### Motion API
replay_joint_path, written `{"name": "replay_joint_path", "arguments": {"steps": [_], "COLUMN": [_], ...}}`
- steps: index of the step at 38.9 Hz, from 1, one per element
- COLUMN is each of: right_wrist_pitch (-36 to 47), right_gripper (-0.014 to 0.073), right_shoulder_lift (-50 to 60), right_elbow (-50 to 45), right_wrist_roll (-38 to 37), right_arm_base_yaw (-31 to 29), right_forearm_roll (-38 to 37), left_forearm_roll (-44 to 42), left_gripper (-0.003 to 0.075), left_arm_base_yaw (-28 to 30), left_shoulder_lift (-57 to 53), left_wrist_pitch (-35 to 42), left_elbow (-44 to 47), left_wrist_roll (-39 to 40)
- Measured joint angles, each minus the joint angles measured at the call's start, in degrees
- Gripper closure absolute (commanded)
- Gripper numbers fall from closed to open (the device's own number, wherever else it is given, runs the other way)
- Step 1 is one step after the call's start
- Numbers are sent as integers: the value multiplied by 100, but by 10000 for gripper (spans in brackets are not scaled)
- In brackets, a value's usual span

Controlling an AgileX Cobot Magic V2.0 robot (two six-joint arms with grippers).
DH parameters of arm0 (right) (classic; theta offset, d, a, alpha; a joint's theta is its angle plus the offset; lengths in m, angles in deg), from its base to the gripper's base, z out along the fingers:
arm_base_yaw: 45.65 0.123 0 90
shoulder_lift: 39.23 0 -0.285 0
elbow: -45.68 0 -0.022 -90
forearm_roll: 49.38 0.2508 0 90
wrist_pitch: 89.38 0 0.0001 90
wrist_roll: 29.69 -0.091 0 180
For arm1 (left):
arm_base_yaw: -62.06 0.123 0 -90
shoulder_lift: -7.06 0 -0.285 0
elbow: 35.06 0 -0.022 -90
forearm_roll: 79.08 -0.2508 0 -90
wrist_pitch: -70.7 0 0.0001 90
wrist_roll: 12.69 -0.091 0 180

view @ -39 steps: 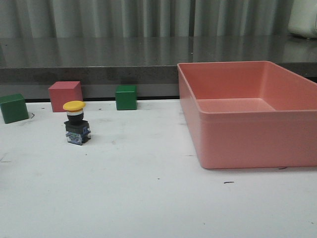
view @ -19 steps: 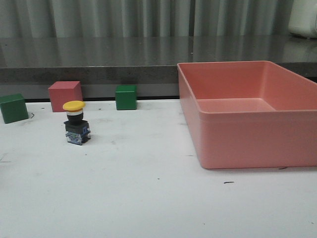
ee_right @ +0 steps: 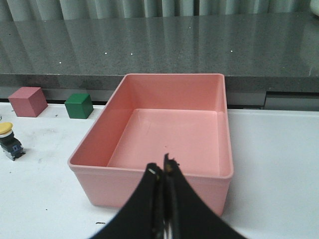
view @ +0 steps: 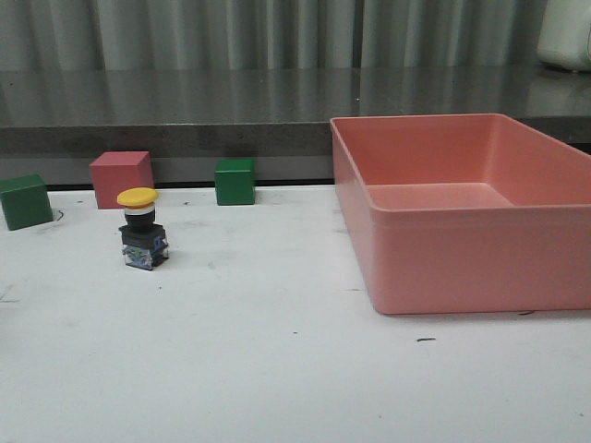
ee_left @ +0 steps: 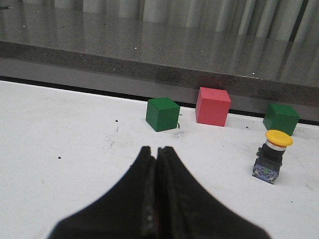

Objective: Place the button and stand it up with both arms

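Hovering left fingers (ee_left: 157, 154) pressed together, right fingers (ee_right: 163, 172) too

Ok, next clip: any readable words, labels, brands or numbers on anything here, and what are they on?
None readable in any view.
Button: the bluish-clear base has specks of detail, too small and blurred to read.
Pink bin, green cubes and pink-red cube: plain faces, no print.
Table: only dark scuff marks, no writing.
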Motion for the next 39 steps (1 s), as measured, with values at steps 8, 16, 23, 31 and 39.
{"name": "replay_joint_path", "arguments": {"steps": [8, 16, 23, 31, 39], "right_wrist_pitch": [878, 1928, 1791, 1554, 1544], "right_gripper": [663, 663, 663, 663, 663], "right_shoulder_lift": [75, 573, 913, 944, 953], "right_elbow": [-830, -1972, -2414, -2418, -2418], "right_wrist_roll": [497, 780, 791, 799, 799], "right_arm_base_yaw": [-300, -945, -988, -1001, -1001], "right_forearm_roll": [388, 676, 698, 698, 698], "left_forearm_roll": [0, 0, 0, 0, 0], "left_gripper": [741, 741, 741, 741, 741], "left_arm_base_yaw": [0, 0, 0, 0, 0], "left_shoulder_lift": [0, 0, 0, 0, 0], "left_wrist_pitch": [0, 0, 11, 11, 11], "left_elbow": [0, 0, 0, 0, 0], "left_wrist_roll": [0, 0, 0, 0, 0]}}
